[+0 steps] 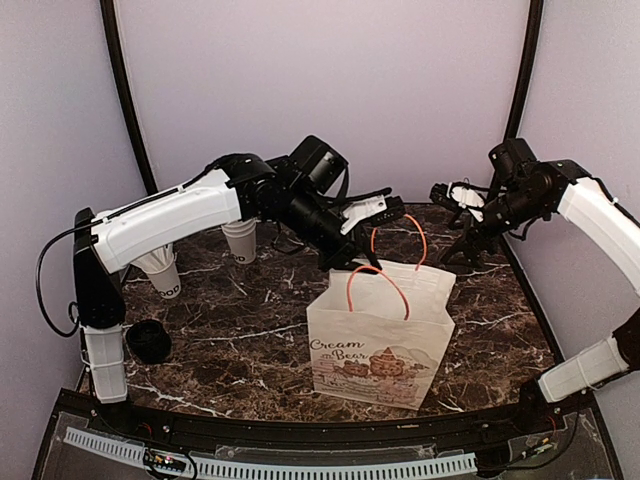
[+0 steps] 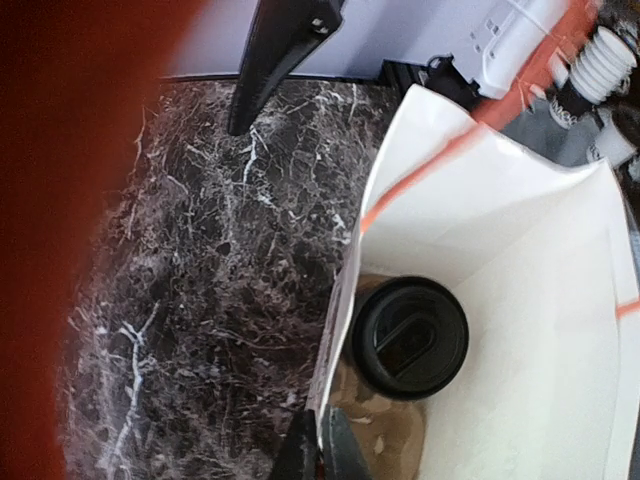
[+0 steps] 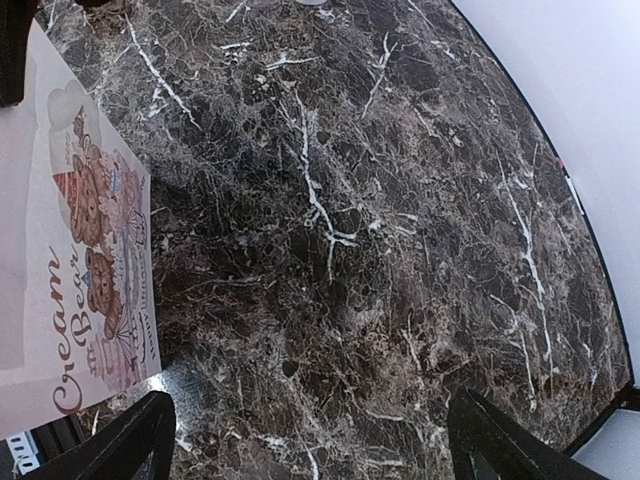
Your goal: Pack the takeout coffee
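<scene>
left fingers (image 2: 262, 75) nearly closed, coffee in the bag

my left gripper (image 2: 272, 270) hangs nearly closed at the rim of the paper bag (image 1: 375, 345); my right gripper (image 3: 312, 440) is open over the marble table (image 3: 380, 250), beside the bag. the takeout coffee (image 2: 410, 338) stands upright on the bag's floor, black lid up. packing, i judge, is essentially done; what remains is lifting my left arm clear of the orange handles (image 1: 424, 245).
</scene>
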`<move>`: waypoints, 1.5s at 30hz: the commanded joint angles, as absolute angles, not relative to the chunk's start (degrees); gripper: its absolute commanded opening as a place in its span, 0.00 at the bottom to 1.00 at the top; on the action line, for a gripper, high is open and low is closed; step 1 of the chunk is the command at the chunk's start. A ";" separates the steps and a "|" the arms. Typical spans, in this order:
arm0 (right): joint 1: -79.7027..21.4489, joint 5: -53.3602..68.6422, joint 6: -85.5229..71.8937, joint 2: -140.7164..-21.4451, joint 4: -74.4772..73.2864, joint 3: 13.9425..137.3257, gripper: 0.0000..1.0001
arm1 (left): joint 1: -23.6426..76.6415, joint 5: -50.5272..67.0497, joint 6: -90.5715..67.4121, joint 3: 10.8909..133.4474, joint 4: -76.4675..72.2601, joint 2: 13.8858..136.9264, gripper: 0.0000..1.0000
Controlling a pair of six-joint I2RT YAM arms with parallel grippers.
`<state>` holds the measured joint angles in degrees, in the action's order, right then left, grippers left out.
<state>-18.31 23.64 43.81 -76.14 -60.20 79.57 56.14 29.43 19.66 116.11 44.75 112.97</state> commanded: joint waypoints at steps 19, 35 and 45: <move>-17.87 20.64 33.93 -77.32 -45.56 73.56 0.95 | 56.39 -3.76 22.54 91.85 24.62 88.71 0.00; -17.91 24.80 31.73 -77.14 -41.93 67.16 0.95 | 68.62 -13.14 16.53 76.34 14.98 78.67 0.00; -17.93 26.03 32.30 -77.77 -41.49 65.35 0.95 | 77.17 -19.02 13.37 70.31 14.23 75.14 0.00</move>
<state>-18.31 24.32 32.32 -77.73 -43.27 65.91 74.15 -13.96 15.11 71.79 17.10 77.43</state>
